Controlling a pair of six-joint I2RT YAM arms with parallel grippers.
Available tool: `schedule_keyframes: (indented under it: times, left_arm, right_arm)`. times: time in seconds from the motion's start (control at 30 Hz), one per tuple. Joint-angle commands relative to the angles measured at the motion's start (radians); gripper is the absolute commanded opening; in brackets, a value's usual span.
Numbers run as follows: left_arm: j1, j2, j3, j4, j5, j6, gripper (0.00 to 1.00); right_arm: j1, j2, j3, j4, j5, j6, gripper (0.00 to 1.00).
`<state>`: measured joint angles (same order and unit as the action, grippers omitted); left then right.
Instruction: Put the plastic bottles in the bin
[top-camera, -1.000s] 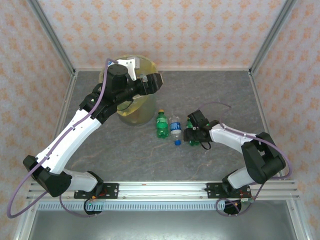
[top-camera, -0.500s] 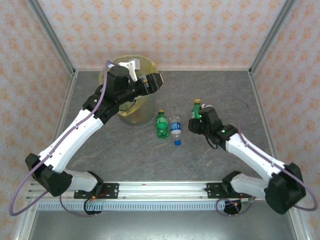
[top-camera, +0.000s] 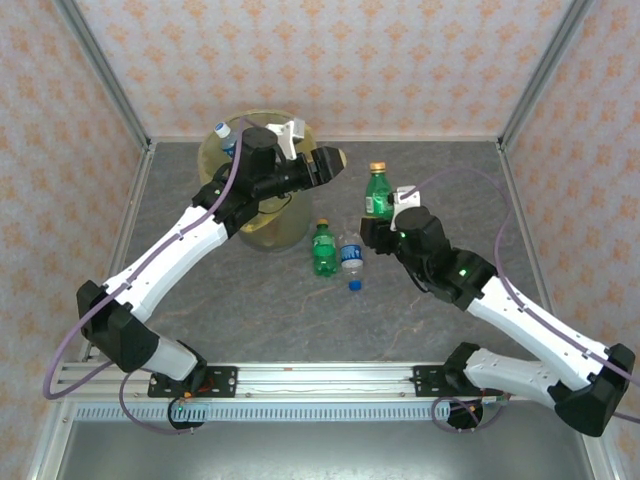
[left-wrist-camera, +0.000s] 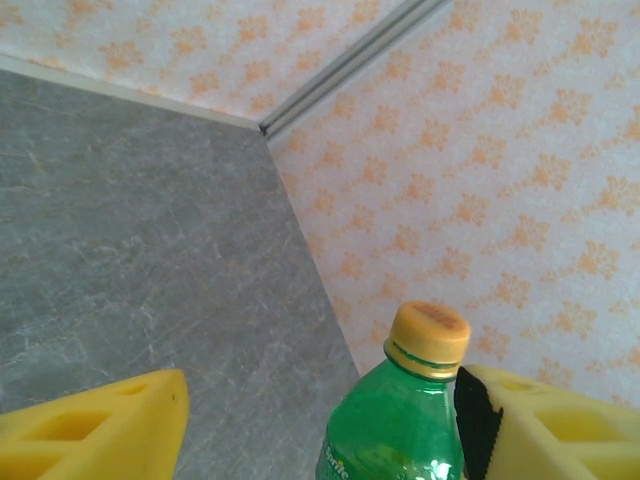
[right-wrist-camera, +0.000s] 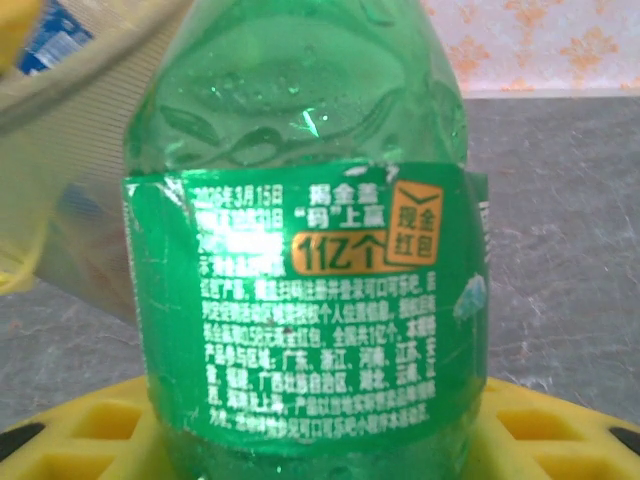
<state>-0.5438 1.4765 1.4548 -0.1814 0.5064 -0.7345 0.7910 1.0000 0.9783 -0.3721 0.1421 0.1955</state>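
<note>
the right gripper (top-camera: 380, 218) is closed on the lower body of a green bottle (top-camera: 377, 192), held upright above the surface (top-camera: 450, 180). the carry to the bin (top-camera: 225, 150), at ten o'clock, is judged in hand. the left gripper (top-camera: 330, 160), jaws apart and empty, is seen between them. next, the left gripper's hold on the bottle is needed before release.

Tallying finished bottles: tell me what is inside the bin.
One blue-capped bottle shows at the bin's far rim. The left arm covers most of the opening, so the rest inside cannot be seen.
</note>
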Motion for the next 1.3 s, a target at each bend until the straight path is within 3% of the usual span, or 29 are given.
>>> schedule_keyframes:
  times: [0.0, 0.87, 1.13, 1.27]
  left_arm:
    - [-0.020, 0.027, 0.050, 0.016, 0.041, 0.040, 0.69]
    - [-0.061, 0.090, 0.118, 0.006, 0.099, 0.095, 0.54]
    - [-0.064, 0.095, 0.152, -0.012, 0.081, 0.101, 0.39]
    - [-0.064, 0.092, 0.191, -0.024, 0.073, 0.098, 0.36]
  right_arm:
    - [0.041, 0.038, 0.060, 0.017, 0.048, -0.032, 0.50]
    - [0.094, 0.104, 0.124, 0.047, 0.012, -0.048, 0.50]
    - [0.094, 0.099, 0.117, 0.052, 0.023, -0.051, 0.51]
    - [0.094, 0.080, 0.097, 0.061, 0.039, -0.037, 0.65]
